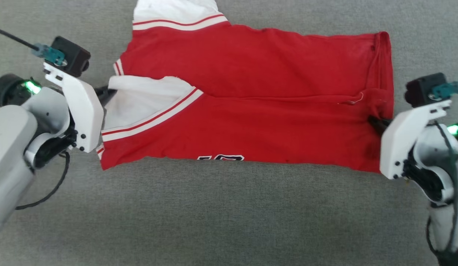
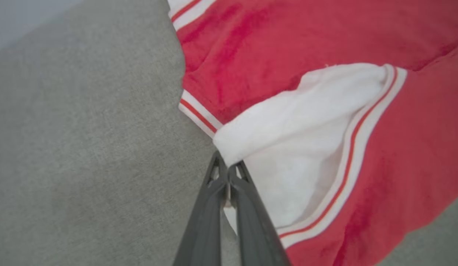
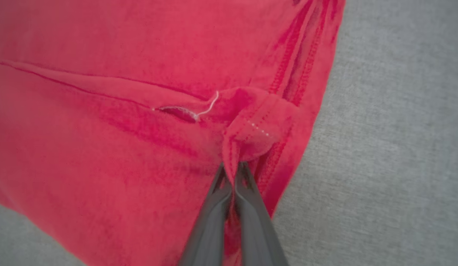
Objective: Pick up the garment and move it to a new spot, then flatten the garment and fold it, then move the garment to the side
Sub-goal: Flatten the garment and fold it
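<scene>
The red soft-fabric jersey shirt with white, stripe-trimmed sleeves lies folded lengthwise on the grey cloth-covered counter, with the left pincer clamped on a white sleeve edge and the right pincer pinching its red hem.

Support: everything is being carried by a grey woven fabric surface, with its weave being shown plainly beside the cloth in both wrist views.
Lying on it: a red garment is being stretched lengthwise across the far half, sleeves to the left and hem to the right.
Fold: the near part is being doubled over toward a lengthwise middle line.
Far sleeve: white with striped trim, it is being cut off by the head view's top edge.
Near sleeve: white, it is being laid over the red cloth.
Lettering: black with a white outline, it is being shown only partly at the near edge.
</scene>
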Controlling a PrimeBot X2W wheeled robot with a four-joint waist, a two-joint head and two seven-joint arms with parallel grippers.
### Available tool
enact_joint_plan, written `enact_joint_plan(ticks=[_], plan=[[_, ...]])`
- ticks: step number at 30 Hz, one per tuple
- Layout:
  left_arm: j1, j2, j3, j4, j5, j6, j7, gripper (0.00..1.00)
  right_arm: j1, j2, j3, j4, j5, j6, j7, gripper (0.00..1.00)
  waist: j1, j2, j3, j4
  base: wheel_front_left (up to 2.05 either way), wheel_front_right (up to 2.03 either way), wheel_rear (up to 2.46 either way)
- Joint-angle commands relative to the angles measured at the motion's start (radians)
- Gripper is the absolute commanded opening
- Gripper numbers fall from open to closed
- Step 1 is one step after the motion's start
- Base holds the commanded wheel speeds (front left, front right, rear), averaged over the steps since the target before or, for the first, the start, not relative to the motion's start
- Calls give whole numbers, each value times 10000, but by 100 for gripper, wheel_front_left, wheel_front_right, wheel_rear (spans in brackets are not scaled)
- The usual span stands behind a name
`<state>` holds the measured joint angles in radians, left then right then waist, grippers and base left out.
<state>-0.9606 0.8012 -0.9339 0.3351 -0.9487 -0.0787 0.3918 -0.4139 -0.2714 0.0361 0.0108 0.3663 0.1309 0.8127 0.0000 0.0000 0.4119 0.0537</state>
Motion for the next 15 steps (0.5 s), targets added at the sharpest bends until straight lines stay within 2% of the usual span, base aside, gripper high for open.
enact_joint_plan(ticks=[1, 4, 5, 6, 7, 8, 9, 15], plan=[[-176, -206, -61, 472, -165, -124, 26, 0, -227, 81, 90, 292, -8, -3, -57, 0, 0, 0, 91, -95, 0, 0, 0], [-346, -691, -208, 1521, -295, -334, 84, 0, -518, 25, 410, 914, -96, -3, -25, 0, 0, 0, 141, -151, 0, 0, 0], [-375, -808, -234, 1820, -425, -361, 104, 12, -568, 39, 506, 1107, -73, -4, 17, 0, 0, 0, 137, -165, 0, 0, 0], [-419, -912, -243, 2113, -508, -406, 109, 33, -621, 34, 578, 1275, -49, -4, 49, 7, 0, 0, 121, -176, 0, 0, 0], [-466, -985, -239, 2379, -614, -435, 139, 58, -695, 35, 634, 1393, -44, -4, 23, 38, 0, 0, 96, -185, 0, 0, 0], [-516, -1052, -222, 2570, -714, -422, 134, 92, -758, 38, 685, 1488, -47, -3, -8, 62, 0, 0, 58, -190, 0, 0, 0], [-565, -1109, -179, 2736, -849, -442, 130, 100, -793, 3, 765, 1514, -58, -3, -56, 100, 0, 0, 13, -186, 0, 0, 0], [-624, -915, -136, 2755, -939, -381, 188, 100, -662, -74, 503, 929, 82, -3, -705, 100, 0, 0, -303, -63, 0, 0, 0]])
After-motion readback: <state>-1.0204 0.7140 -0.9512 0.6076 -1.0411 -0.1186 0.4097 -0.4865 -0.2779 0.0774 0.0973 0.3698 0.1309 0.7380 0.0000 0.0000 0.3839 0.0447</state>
